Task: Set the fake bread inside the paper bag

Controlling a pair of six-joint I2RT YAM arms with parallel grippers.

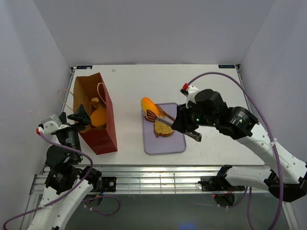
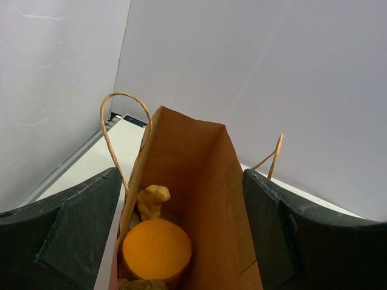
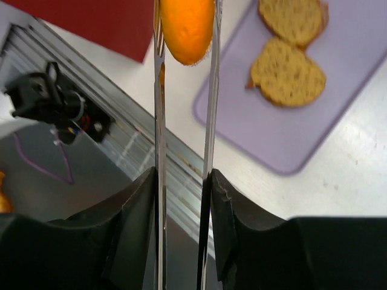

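Fake bread: six pieces counted, entered from the tabletop's left edge to its right.
Left gripper (image 2: 181, 181): fingers spread wide, one on each side of the bag's open mouth; whether they press the walls cannot be told.
Paper bag (image 1: 103, 134): upright near the left edge of the tabletop, mouth open, cord handles loose.
Bag contents: orange bun (image 2: 156, 249) at the bottom, with the pale crescent roll (image 2: 151, 200) just behind it and a brown piece in front.
Orange roll (image 3: 186, 30): pinched between the tong tips, at the far left corner of the lavender tray (image 1: 165, 143); whether it is lifted or resting cannot be told.
Tongs (image 3: 158, 121): two thin metal arms running from the right gripper to the roll.
Brown-crusted slices (image 1: 163, 128): two, touching, flat on the middle of the tray.
Right gripper (image 3: 181, 181): fingers pressed together on the tong arms, holding them squeezed.
Handling, judged: the pieces look light and firm. The roll's smooth skin may slide between narrow blades, so it is best gripped across its thick middle. The slices lie flat and are best taken across the crust edge.
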